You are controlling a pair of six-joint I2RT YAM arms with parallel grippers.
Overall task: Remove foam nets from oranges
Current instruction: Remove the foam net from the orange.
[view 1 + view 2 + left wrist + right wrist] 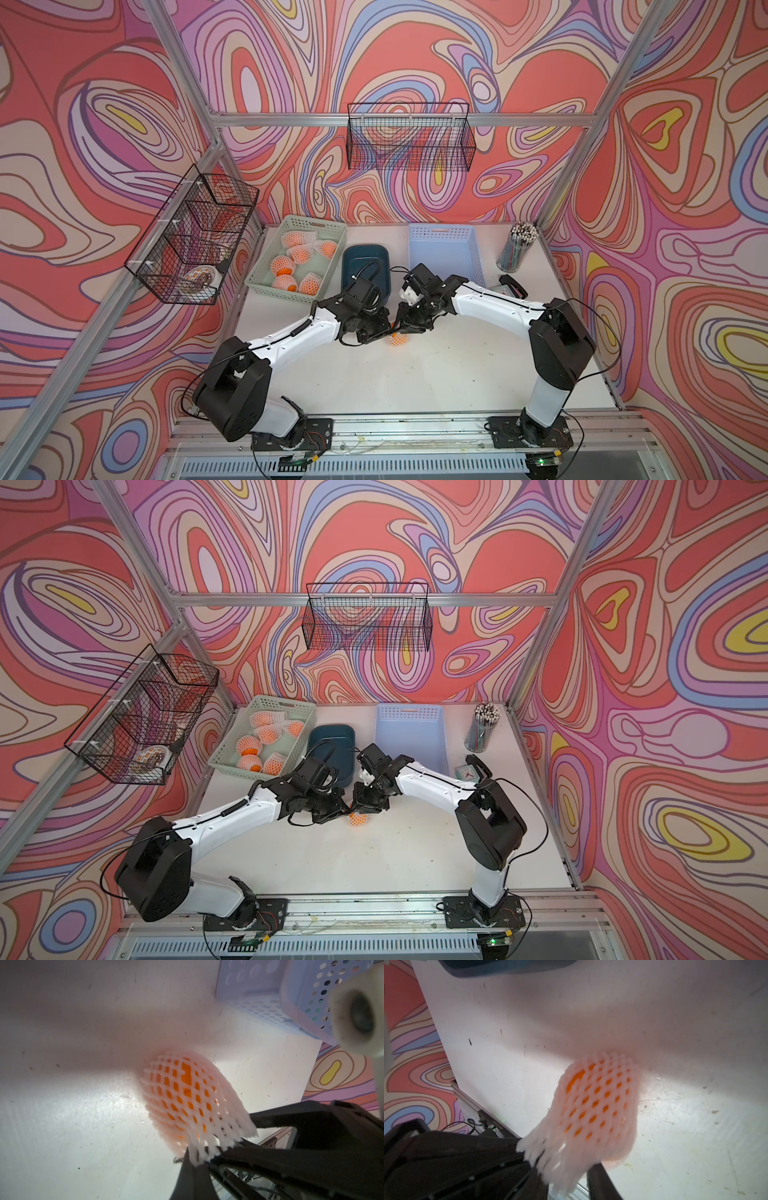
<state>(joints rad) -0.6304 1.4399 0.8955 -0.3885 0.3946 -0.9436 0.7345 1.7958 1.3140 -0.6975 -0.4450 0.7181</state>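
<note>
**A:** Where is the orange being worked on?

**B:** One orange (397, 340) sits inside its foam net (226, 1124) on the white table (415, 386). It is near the middle, just in front of the dark teal tray (361, 262), and both arms meet right over it.

**A:** Can you tell from above which one has hold of it?

**B:** Not really. In both top views the black gripper heads cover everything but the near side of the fruit. The wrist cameras show more.

**A:** Go on.

**B:** The right wrist view shows the left gripper (527, 1157) clamped tight on the loose fringe at the net's open end, with strands bunched at its tips. Orange skin shows through the diamond holes, so the fruit is inside the sleeve.

**A:** And the right gripper (409, 328)?

**B:** That one shows best from the left wrist. Its fingers (291, 1118) stand apart with a clear gap between them, and the net's frayed edge is just at their tips. The jaws are parted and squeeze nothing.

**A:** What lies further out?

**B:** Mostly things only the top views show. A green basket (313, 225) at the back left holds several more netted oranges (309, 284). A pale blue basket (442, 229) stands at the back right, and the left wrist view catches it too. A cup of pencils (517, 249) is in the far right corner, and black wire baskets (409, 137) hang on the frame.
</note>
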